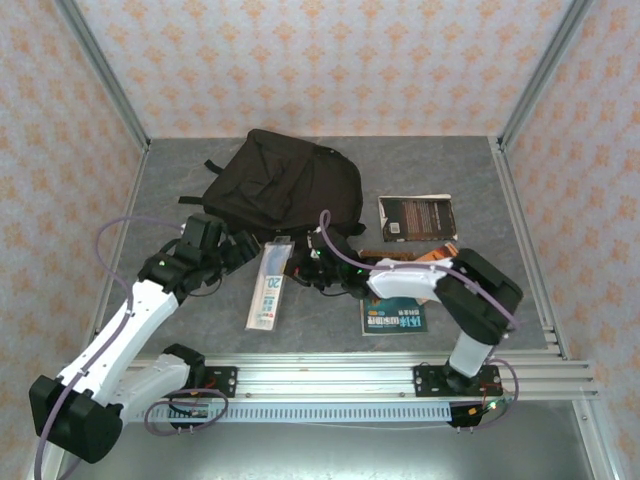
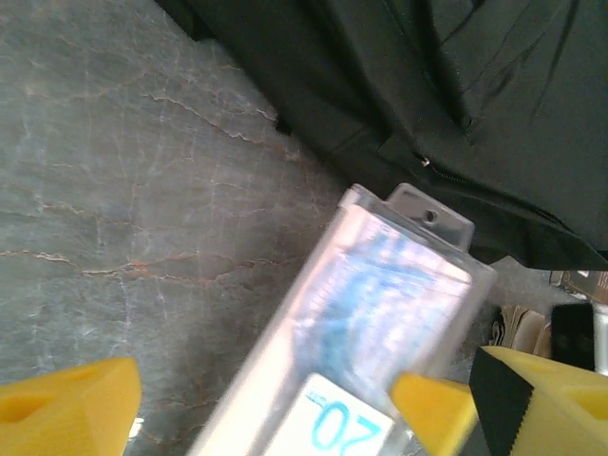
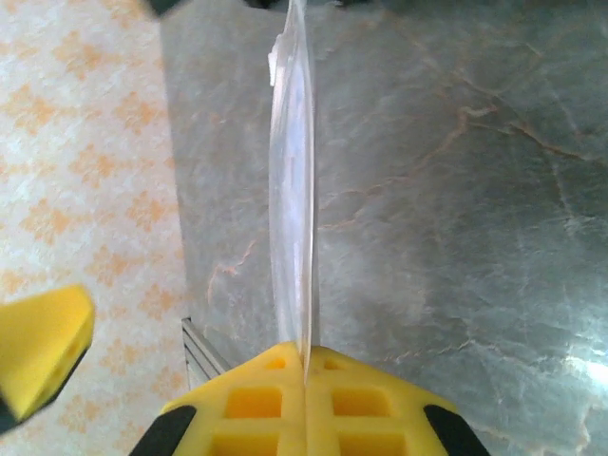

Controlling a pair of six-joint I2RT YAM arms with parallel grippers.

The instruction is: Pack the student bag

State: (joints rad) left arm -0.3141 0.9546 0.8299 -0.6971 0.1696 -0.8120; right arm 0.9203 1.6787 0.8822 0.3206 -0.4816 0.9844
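The student bag (image 1: 283,185) is a big black backpack lying flat at the back middle of the table; its zippered edge (image 2: 446,123) crosses the top of the left wrist view. A long clear plastic pack with a blue "20" label (image 1: 270,285) reaches from the bag's front edge toward me. My right gripper (image 1: 302,268) is shut on the thin side edge of this pack (image 3: 294,190), pads pressed together (image 3: 306,370). My left gripper (image 1: 243,252) is open, its yellow fingers (image 2: 66,404) spread to either side of the pack (image 2: 399,285), the right fingertip close against it.
A black book (image 1: 416,217) lies right of the bag. A teal book (image 1: 393,315) and an orange-edged one (image 1: 400,258) lie under the right arm. Aluminium rails (image 1: 520,230) and patterned walls border the grey table (image 1: 190,190).
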